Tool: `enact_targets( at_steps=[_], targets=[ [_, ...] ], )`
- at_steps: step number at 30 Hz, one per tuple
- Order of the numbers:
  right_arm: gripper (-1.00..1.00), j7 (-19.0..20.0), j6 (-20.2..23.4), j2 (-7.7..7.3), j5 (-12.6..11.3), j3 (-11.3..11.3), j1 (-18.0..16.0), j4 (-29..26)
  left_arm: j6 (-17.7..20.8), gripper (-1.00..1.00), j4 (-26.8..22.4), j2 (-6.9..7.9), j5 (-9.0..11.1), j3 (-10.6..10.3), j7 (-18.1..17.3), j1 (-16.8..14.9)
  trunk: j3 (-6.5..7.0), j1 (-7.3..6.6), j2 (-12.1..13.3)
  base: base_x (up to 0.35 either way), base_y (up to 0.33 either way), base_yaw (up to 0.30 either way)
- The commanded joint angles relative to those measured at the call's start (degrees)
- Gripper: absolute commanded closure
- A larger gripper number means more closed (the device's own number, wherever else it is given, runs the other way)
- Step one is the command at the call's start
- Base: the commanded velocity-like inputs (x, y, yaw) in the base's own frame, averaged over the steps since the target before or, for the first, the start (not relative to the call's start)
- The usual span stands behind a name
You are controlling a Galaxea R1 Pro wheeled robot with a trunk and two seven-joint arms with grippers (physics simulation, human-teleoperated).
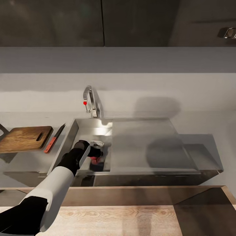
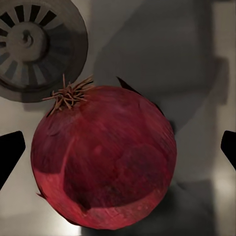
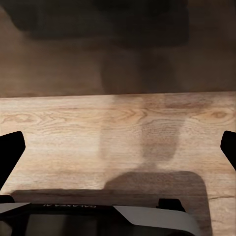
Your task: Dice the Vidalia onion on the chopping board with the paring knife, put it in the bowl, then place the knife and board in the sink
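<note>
First step in hand: getting the onion [image 2: 104, 157] out of the sink [image 1: 73, 137]. Left gripper [image 1: 97, 154] lowered into the basin, poised straight above the onion, which sits on the steel floor just beside the round drain [image 2: 34, 46]. In the left wrist view, fingertips [image 2: 10, 152] spread wide at either edge, one on each side of the dark red bulb, neither touching it; jaws plainly apart, nothing held yet. Dry root tuft pointing toward the drain.

Chopping board [image 1: 24, 138] lying on the countertop [image 1: 203, 98] left of the sink, handle hole toward the basin. Knife [image 1: 54, 139] with red handle resting between board and sink rim, close to both, touching neither as far as can be told. Faucet [image 1: 91, 103] with red knob standing behind the basin, near the descending arm.

Right gripper [image 3: 118, 147] hanging over a pale wooden surface, away from the work, its fingertips [image 3: 11, 153] likewise wide apart and empty.

Judged next: a little more descent so the pads reach the widest part of the bulb, then a firm squeeze. Round, smooth skin likely to slip or roll toward the drain if pinched too high or off centre. After that, a straight lift clear of the sink wall and the faucet, then a carry leftward over the knife to the board.
</note>
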Motion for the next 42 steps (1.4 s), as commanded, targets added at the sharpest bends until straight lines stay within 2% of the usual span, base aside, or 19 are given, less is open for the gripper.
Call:
enact_targets(
  at_steps=[1,22,23,26,38,41,42],
  targets=[
    [-1.0,-0.31,-0.15,0.01,0.61,-0.34,-0.03,0.04,0.25,-1.0,-0.05,0.02,0.13,-0.11,-0.02,-0.04,-0.08,0.02,-0.07,0.0,0.0,0.0],
    [-1.0,-0.31,-0.13,0.01,0.61,-0.34,-0.03,0.04,-0.12,-1.0,0.5,0.08,0.12,-0.17,-0.19,0.0,-0.08,0.02,-0.07,0.0,0.0,0.0],
    [-1.0,-0.31,-0.14,0.01,0.61,-0.34,-0.03,0.04,-0.99,1.0,0.54,0.07,0.12,-0.14,-0.13,0.02,-0.08,0.02,-0.07,0.0,0.0,0.0],
    [-1.0,-0.31,-0.13,0.01,0.61,-0.34,-0.03,0.04,-2.3,1.0,0.57,0.03,0.12,-0.13,0.02,0.05,-0.08,0.02,-0.07,0.0,0.0,0.0],
    [-1.0,-0.31,-0.15,0.01,0.61,-0.34,-0.03,0.04,-2.6,1.0,0.33,0.02,0.12,-0.09,0.07,0.05,-0.08,0.02,-0.07,0.0,0.0,0.0],
    [-1.0,-0.31,-0.13,0.01,0.61,-0.34,-0.03,0.04,-2.45,1.0,-0.85,0.02,0.15,-0.02,0.12,0.05,-0.08,0.02,-0.07,0.0,0.0,0.0],
    [-1.0,-0.28,-0.18,0.01,0.61,-0.34,-0.03,0.04,-2.28,1.0,-2.64,0.02,0.19,-0.01,0.14,0.05,-0.06,0.02,-0.07,0.0,0.0,0.0]
  ],
)
